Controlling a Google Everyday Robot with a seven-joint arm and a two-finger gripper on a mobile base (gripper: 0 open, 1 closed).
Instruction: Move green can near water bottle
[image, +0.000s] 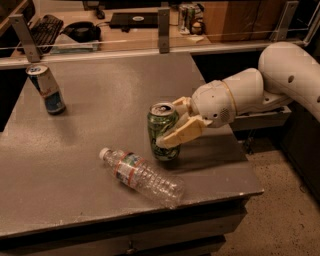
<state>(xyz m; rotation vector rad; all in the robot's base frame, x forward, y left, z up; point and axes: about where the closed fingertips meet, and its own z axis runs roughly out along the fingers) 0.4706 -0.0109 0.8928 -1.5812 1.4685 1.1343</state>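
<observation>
— Pincer (169, 123), what have you?
— My fingers are clamped on the green can (157, 132), upright, towards the table's (110, 80) right side.
— Anything close?
— The water bottle (142, 175) lies just nearer, slightly left, apart. A blue-and-silver can (46, 89) stands far left.

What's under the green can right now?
Only bare grey table shows beneath the green can. The end effector grips its side, right of the table's centre. Whether the base touches the table cannot be told.
</observation>
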